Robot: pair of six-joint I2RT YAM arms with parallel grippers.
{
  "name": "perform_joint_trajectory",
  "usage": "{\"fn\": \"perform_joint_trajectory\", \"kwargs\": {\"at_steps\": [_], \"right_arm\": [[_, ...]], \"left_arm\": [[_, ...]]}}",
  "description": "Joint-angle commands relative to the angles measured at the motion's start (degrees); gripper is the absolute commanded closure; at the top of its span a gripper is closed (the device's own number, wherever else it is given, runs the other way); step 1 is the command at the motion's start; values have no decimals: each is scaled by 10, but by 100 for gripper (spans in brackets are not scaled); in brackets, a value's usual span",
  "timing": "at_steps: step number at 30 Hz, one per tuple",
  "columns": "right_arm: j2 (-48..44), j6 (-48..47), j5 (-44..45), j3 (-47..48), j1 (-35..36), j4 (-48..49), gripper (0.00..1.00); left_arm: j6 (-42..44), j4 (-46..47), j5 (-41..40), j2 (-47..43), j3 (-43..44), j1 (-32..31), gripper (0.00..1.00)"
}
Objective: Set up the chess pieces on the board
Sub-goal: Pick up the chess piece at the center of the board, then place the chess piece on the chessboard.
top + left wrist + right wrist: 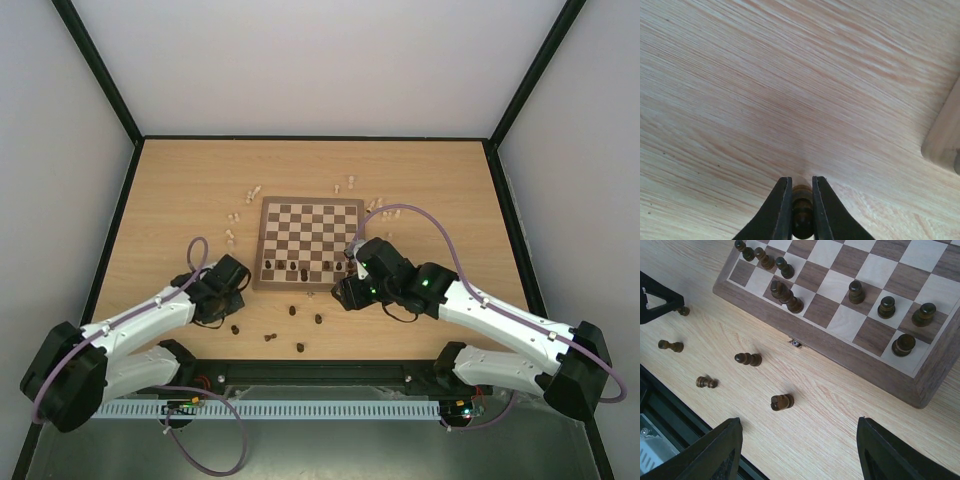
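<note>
Right now, the light wood tabletop (420, 180) carries everything you are working with. The board (310, 225) lies flat near its middle, between your two arms. Your left arm (150, 320) reaches to the wood just off the board's near-left corner. Your right arm (500, 315) comes in at the near-right corner.

Your left gripper (800, 192) has its jaws drawn narrow on one dark piece (802, 217) — the left wrist view shows it clamped between the two black fingers (780, 210), low over bare wood. You cannot tell from that view whether the piece touches the tabletop. Your right gripper (799, 425) hangs with its jaws wide and nothing between them, over the tabletop just in front of the board's near edge.

On the board's near rows you have four upright dark pieces (886, 307) toward the right. A cluster of further dark pieces (785, 295) sits toward the left — from this angle you cannot tell whether those stand or lie. Off the board, loose dark pieces (748, 359) mostly stand upright on the wood in front of its near edge. The pale pieces (232, 217) are scattered on the tabletop beside the board's far-left corner, with a few more along its far edge and its right side.
</note>
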Motion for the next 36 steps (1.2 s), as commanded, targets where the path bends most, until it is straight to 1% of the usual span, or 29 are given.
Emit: {"fn": "perform_joint_trajectory", "kwargs": {"at_steps": [1, 5, 9, 12, 17, 22, 26, 36], "right_arm": [[-10, -5, 4, -6, 0, -8, 37], [-9, -3, 14, -6, 0, -9, 37], [-3, -1, 28, -5, -1, -12, 37], [-1, 4, 48, -4, -1, -15, 37], [-3, 14, 77, 1, -2, -25, 37], [-4, 23, 103, 1, -2, -30, 36], [-2, 27, 113, 4, -2, -34, 36], [-4, 26, 111, 2, -2, -33, 36]], "left_arm": [[-6, -44, -24, 16, 36, -33, 97], [11, -94, -43, 46, 114, -70, 98], [69, -121, -38, 95, 228, -83, 98], [123, -128, -40, 141, 307, -84, 97], [190, -119, -26, 243, 405, -87, 97], [232, -91, -1, 327, 457, -99, 97], [249, -71, 14, 373, 474, -108, 97], [252, -31, 29, 420, 482, -120, 96]]}}
